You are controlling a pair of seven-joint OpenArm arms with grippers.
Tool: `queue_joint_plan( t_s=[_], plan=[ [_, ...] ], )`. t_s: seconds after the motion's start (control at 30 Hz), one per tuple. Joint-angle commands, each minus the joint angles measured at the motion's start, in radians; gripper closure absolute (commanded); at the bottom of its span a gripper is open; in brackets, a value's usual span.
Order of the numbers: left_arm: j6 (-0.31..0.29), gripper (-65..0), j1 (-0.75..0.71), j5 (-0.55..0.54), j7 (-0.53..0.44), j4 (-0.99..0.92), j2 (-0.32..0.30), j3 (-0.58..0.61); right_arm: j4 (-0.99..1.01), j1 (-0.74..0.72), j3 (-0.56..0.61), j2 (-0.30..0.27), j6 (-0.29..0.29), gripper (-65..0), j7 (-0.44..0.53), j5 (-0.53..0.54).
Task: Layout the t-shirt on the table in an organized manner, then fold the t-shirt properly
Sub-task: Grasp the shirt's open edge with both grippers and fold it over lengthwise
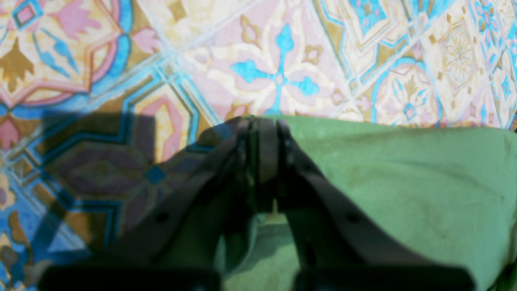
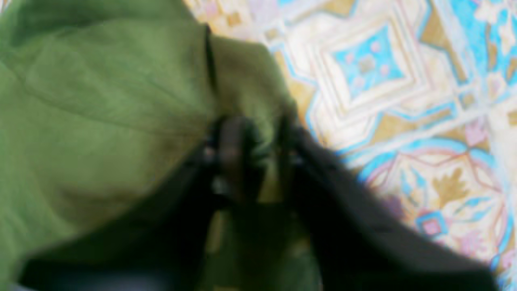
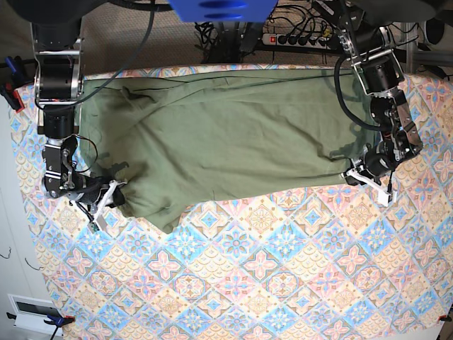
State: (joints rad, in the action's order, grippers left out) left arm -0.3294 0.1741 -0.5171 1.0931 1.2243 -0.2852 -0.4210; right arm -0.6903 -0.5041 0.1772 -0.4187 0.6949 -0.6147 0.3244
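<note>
So the count was one t-shirt, one worktop, and two arms, one end effector each: the left end effector and the right end effector. Also one power strip.

No text, label, brand, number or sign can be read in any view. The t-shirt is plain green with no print showing, and the tabletop cloth carries only diamond and floral patterns, no lettering.
</note>
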Motion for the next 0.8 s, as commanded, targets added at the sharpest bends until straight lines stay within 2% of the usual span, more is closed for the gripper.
queue_joint_plan(
  t_s=[0.0, 0.07, 0.17, 0.37, 0.53, 0.77],
  plan=[
    [-0.004, 0.0, 0.021, -0.013, -0.011, 0.022, -0.016, -0.002, -0.013, -0.015, -0.003, -0.015, 0.003, -2.9, -0.023, -0.008],
    [-0.004, 0.0, 0.021, -0.013, -0.015, 0.033, -0.016, -0.002, -0.021, -0.003, -0.005, -0.015, 0.003, -3.1, -0.023, 0.000],
    [-0.004, 0.0, 0.003, -0.015, -0.017, 0.082, -0.015, -0.002, -0.102, 0.043, -0.089, -0.015, 0.003, -3.3, -0.027, 0.000],
    [-0.004, 0.0, -0.023, -0.024, -0.017, 0.196, -0.012, -0.002, -0.302, 0.124, -0.241, -0.015, 0.003, -3.3, -0.146, 0.000],
    [-0.004, 0.0, -0.057, -0.131, -0.017, 0.231, -0.030, -0.002, -0.461, 0.213, -0.311, -0.015, 0.003, -3.3, -0.204, 0.002],
    [-0.004, 0.0, -0.172, -0.217, -0.017, 0.335, -0.070, -0.003, -0.645, 0.338, -0.443, -0.015, 0.003, -3.3, -0.311, 0.002]
  ],
)
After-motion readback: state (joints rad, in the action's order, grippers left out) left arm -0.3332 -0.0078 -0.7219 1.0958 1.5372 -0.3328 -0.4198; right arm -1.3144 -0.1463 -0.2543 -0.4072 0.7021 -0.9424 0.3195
